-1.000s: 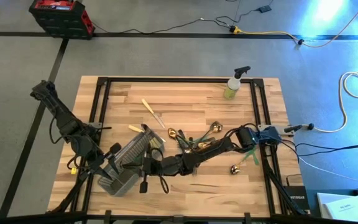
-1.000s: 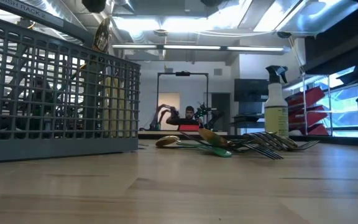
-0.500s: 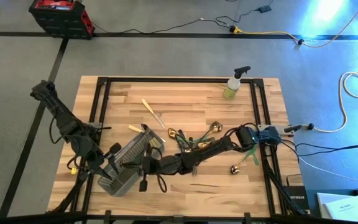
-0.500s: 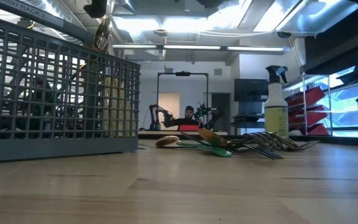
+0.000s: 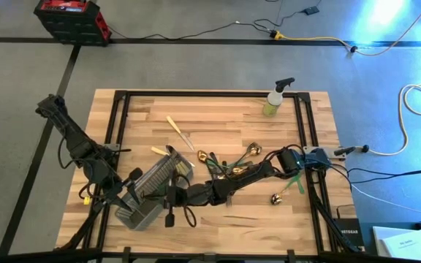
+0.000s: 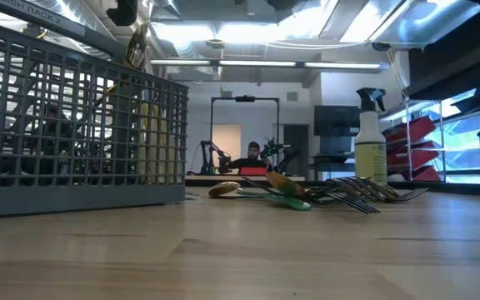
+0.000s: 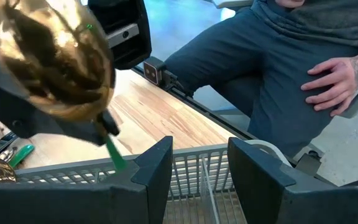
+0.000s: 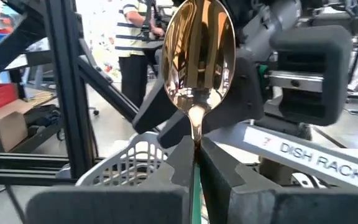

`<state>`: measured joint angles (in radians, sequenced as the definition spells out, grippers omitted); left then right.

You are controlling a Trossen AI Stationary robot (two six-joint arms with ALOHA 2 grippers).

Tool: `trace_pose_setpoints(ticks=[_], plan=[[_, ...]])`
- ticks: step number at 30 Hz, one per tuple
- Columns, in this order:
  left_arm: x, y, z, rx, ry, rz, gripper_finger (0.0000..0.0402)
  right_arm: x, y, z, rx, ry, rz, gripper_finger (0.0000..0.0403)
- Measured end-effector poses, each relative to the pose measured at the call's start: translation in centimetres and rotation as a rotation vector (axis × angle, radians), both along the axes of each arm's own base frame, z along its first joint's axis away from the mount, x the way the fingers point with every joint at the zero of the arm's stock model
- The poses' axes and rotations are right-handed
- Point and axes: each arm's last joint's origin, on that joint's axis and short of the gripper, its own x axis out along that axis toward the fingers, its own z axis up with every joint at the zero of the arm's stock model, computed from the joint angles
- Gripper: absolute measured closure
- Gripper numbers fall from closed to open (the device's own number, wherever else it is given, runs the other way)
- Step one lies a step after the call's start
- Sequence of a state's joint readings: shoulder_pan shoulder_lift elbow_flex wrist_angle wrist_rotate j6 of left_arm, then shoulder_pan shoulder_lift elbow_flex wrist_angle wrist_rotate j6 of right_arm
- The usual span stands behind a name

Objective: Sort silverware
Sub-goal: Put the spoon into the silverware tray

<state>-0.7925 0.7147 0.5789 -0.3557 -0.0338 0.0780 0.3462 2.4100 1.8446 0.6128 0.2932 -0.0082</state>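
Note:
A grey wire-mesh caddy point(image 5: 150, 191) stands on the table's near left part, its base flat on the wood point(image 6: 73, 133). My left gripper point(image 5: 129, 190) is at the caddy's left end, with its two fingers point(image 7: 157, 177) open above the caddy. My right gripper point(image 5: 169, 199) reaches in from the right, level, over the caddy and is shut on a spoon point(image 8: 197, 56) with a gold bowl and a green handle. More silverware lies in a pile point(image 5: 229, 164) mid-table. My left gripper is open and empty over the caddy's left end, coming slanting down from the table's left. The fingers touch nothing. The caddy stays on the table. My right gripper pinches the spoon's slim neck point(image 8: 196, 134) just below the bowl, between its two fingertips. The fingers come level from the table's right. The bowl stands above them and the green handle point(image 7: 114, 152) slants down toward the caddy, with the spoon lifted clear.
A yellow-green spray bottle point(image 5: 275, 101) stands at the far right. Loose pieces lie about: a cream knife point(image 5: 180, 131), a spoon point(image 5: 276, 197) and a green-handled piece point(image 5: 298, 183). A person sits beyond the table, one hand point(image 7: 334, 81) on the lap.
My right gripper has tipped slightly at the wrist above the caddy. The spoon's bowl stays where it was over the rim. The caddy and the left gripper have kept still.

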Motion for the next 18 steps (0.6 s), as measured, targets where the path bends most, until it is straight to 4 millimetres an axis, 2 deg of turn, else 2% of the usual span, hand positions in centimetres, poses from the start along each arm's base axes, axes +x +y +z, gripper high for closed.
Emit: trace_pose_setpoints(ticks=[11, 18], plan=[[0.01, 0.00, 0.00, 0.000, 0.000, 0.000, 0.0261, 0.00, 0.00, -0.11, -0.005, 0.013, -0.001, 0.0398], [0.00, 0.00, 0.00, 0.000, 0.000, 0.000, 0.0261, 0.00, 0.00, -0.15, -0.006, 0.017, -0.002, 0.0343]])
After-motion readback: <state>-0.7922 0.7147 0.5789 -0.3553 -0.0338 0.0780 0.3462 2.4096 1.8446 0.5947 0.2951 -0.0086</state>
